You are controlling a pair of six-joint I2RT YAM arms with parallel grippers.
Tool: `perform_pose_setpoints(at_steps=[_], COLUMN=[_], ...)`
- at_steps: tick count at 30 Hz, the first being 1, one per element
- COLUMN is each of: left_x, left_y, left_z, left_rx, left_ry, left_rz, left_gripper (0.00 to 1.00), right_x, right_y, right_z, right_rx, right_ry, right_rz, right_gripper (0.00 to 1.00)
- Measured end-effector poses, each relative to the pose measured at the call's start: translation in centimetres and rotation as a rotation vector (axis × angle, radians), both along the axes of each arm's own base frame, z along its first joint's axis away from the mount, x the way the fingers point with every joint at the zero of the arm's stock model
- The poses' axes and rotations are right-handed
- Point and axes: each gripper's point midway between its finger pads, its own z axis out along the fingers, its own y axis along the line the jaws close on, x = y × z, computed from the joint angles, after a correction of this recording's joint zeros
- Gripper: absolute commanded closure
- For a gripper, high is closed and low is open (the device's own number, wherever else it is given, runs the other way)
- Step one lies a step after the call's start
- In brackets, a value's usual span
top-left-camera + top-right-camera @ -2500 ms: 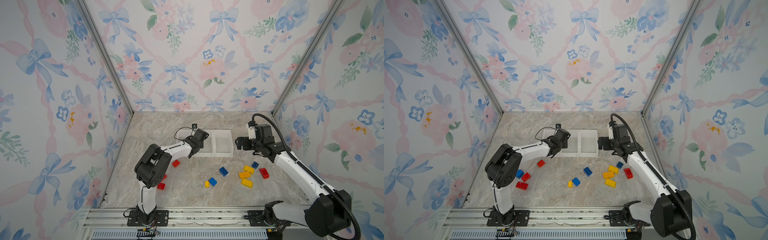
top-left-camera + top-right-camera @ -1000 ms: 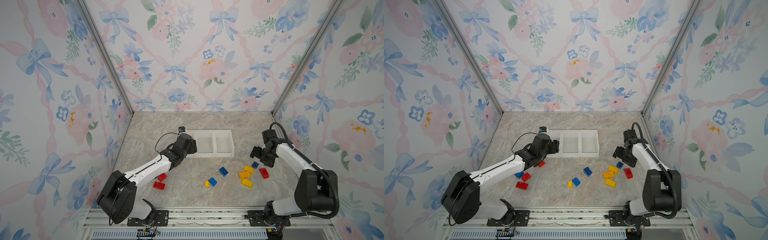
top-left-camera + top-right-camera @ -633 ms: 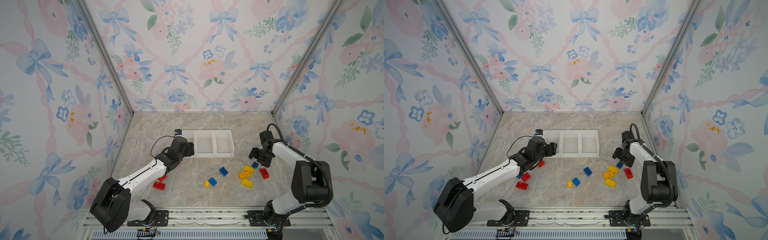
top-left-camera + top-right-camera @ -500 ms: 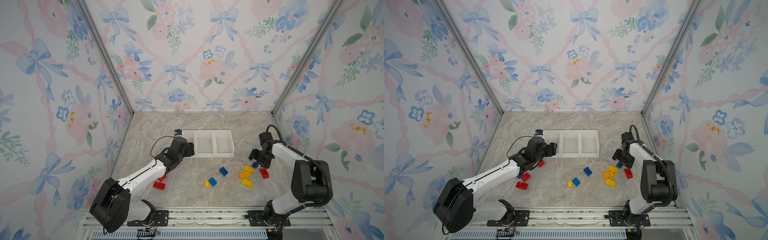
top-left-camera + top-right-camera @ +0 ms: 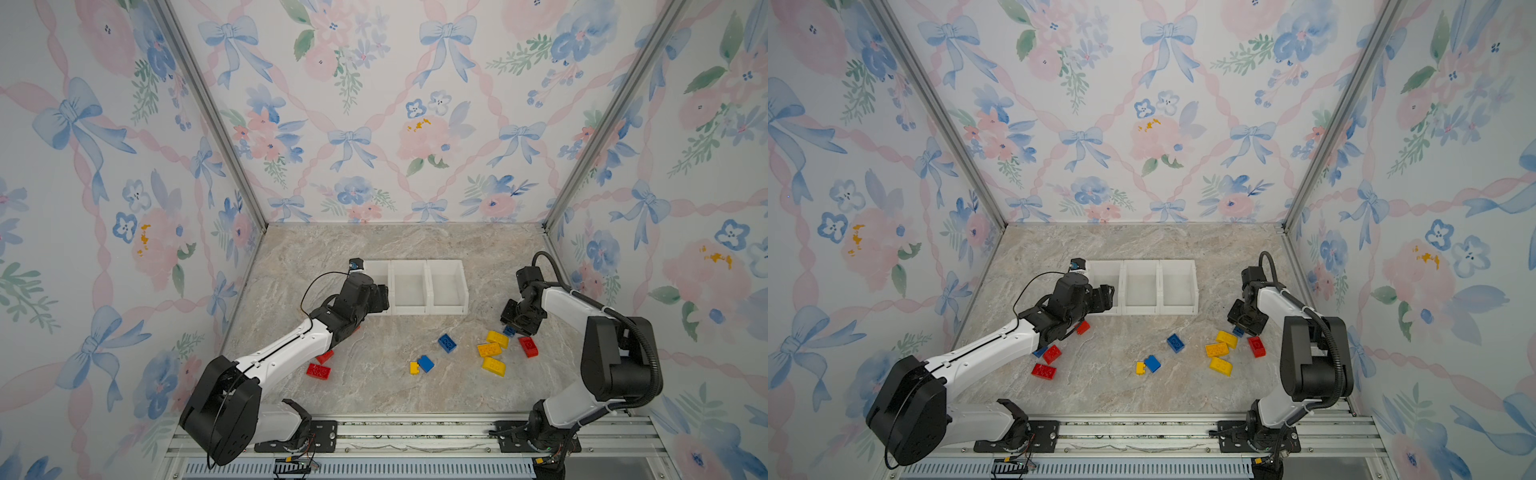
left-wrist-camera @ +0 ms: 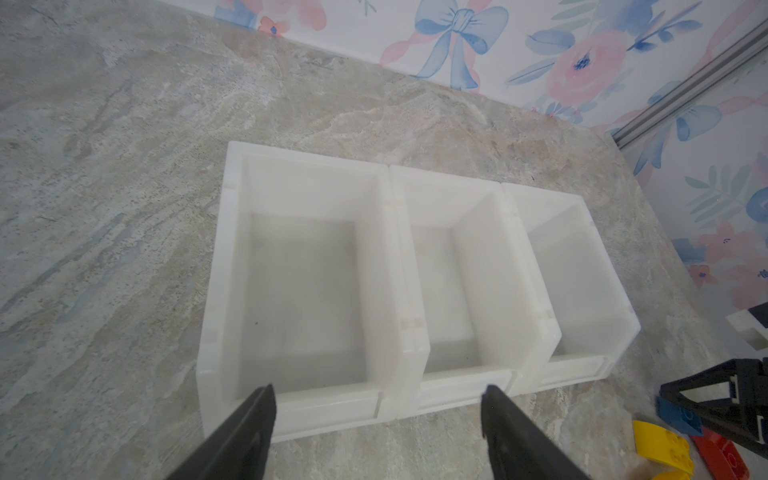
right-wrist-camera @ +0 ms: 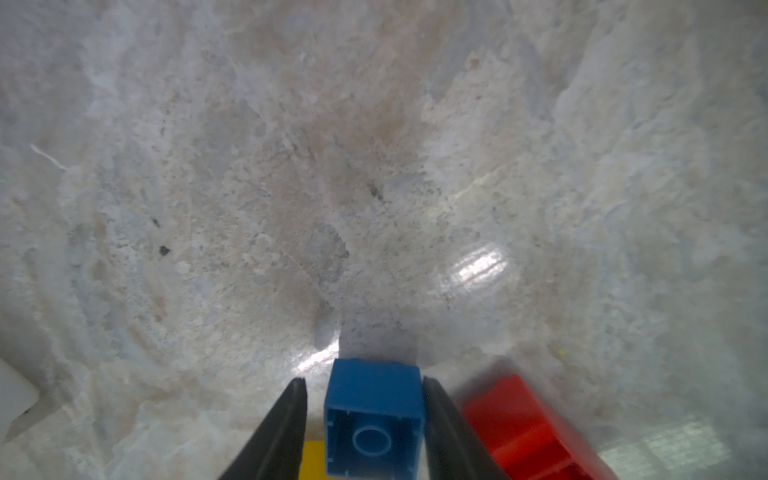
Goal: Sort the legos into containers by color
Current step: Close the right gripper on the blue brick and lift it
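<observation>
Brick of blue plastic sits between right hand fingers, one touching, other just short. Left hand spread, empty, at front wall of white plastic bins.

The containers stand behind the legos scattered on the table.

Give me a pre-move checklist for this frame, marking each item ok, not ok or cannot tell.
1. Right hand straddles the small blue brick: ok.
2. Brick clamped firmly: cannot tell; a slight gap shows on one side.
3. Neighbours clear of the grasp: not ok; the red brick and the yellow brick crowd it.
4. White bins empty and unobstructed: ok.
5. Left hand open, empty, at the end bin and away from the right arm's bricks: ok.
</observation>
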Motion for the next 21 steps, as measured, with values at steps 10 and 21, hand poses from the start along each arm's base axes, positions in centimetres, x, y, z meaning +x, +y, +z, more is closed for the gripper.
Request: perform_pose_setpoints(at_steps=[10, 21], left_x=[-0.1, -0.8], left_y=[0.7, 2.4], left_z=[-0.9, -1.0], left_rx=[0.009, 0.000], left_ry=[0.013, 0.010], left_rz=[0.013, 0.039], left_gripper=[0.20, 0.19], right_x=[-0.1, -0.5], right_y=[0.0, 1.9], right_z=[-0.4, 2.0], right_rx=[-0.001, -0.004], right_ry=[0.013, -0.018], right_rz=[0.007, 0.073], right_gripper=[0.73, 0.74])
